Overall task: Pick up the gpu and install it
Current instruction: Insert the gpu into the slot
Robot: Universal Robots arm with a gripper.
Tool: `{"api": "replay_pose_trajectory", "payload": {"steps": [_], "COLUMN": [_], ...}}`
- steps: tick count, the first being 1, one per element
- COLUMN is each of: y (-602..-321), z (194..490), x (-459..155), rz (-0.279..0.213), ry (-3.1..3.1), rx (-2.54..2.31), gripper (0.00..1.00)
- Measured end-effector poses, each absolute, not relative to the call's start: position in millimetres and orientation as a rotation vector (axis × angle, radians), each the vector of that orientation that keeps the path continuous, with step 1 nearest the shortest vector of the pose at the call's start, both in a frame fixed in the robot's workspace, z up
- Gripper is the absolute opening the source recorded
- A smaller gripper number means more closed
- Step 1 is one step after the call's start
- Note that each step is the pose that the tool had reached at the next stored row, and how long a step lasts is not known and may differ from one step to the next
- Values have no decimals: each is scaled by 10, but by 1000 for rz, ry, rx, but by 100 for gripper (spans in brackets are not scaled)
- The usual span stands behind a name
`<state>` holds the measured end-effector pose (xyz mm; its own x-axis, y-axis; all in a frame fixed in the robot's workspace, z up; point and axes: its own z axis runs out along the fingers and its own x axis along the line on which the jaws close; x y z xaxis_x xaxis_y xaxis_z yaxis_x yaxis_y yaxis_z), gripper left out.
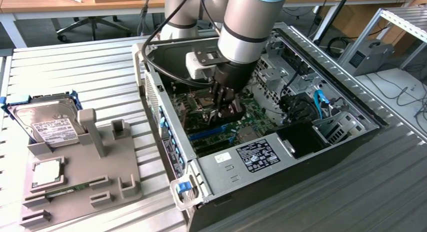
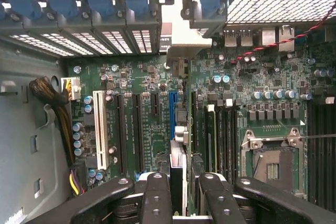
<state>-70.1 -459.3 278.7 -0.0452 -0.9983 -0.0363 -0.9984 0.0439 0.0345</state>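
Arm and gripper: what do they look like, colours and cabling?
The arm is made of silver-grey tubular links with a light blue ring at a joint cap. A white-grey camera block sits at the wrist, with black cables looping beside it. The gripper is black; its fingers have linked bars with silver rivets.

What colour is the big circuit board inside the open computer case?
Dark green; the motherboard shows best in the wrist view.

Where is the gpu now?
The gpu stands on edge between the gripper fingers, inside the open computer case, above the motherboard's expansion slots.
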Motion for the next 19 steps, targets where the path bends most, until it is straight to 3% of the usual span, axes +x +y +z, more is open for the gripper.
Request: {"api": "replay_pose_trajectory", "payload": {"steps": [19], "y": [-4638], "z": [2722], "x": [-839], "rz": [78], "ry": [2268], "rx": [-2169], "gripper": [26]}}
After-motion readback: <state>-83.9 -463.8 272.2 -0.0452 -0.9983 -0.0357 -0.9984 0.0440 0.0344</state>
